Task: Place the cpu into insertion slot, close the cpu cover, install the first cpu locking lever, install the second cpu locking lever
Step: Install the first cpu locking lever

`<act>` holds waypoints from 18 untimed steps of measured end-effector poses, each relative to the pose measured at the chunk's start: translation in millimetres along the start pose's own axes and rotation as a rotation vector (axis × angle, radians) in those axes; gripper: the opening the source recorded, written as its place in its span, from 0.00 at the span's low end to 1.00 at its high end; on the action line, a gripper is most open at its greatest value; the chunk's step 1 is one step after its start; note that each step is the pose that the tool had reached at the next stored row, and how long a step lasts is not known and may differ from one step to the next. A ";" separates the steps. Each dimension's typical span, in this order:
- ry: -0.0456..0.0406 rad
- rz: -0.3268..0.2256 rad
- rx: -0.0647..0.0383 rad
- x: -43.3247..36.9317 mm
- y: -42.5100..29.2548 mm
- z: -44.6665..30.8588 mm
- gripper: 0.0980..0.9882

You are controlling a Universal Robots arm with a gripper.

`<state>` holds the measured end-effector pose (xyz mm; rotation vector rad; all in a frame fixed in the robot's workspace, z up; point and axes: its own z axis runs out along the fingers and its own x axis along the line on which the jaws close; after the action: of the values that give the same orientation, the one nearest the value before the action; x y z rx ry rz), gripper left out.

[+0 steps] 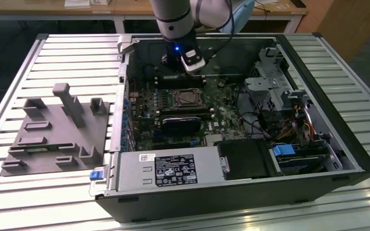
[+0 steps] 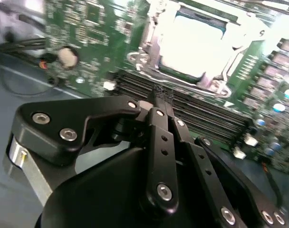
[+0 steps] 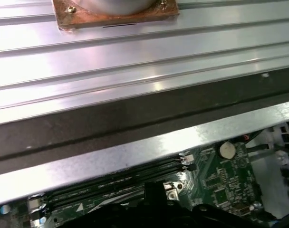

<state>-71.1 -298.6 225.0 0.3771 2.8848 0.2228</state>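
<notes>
My arm [image 1: 172,19] a grey cylinder with a black band, a small blue light at my wrist, my gripper [image 2: 158,102] matte black, angular linkage bars, silver screw heads, a silver collar.

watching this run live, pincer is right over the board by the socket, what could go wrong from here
1. In the second wrist view the pincer has its fingers together just above the memory slots; a low sweep might scrape them.
2. The cpu sits in the insertion slot under the cpu cover; an off-line push could shift it.
3. Loose cables lie near the board and might snag the arm.
</notes>
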 end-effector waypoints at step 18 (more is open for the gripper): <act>0.0324 -0.010 0.108 -8.6 -2.5 2.2 0.00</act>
<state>-63.1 -303.0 224.2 0.3813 2.9377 0.0726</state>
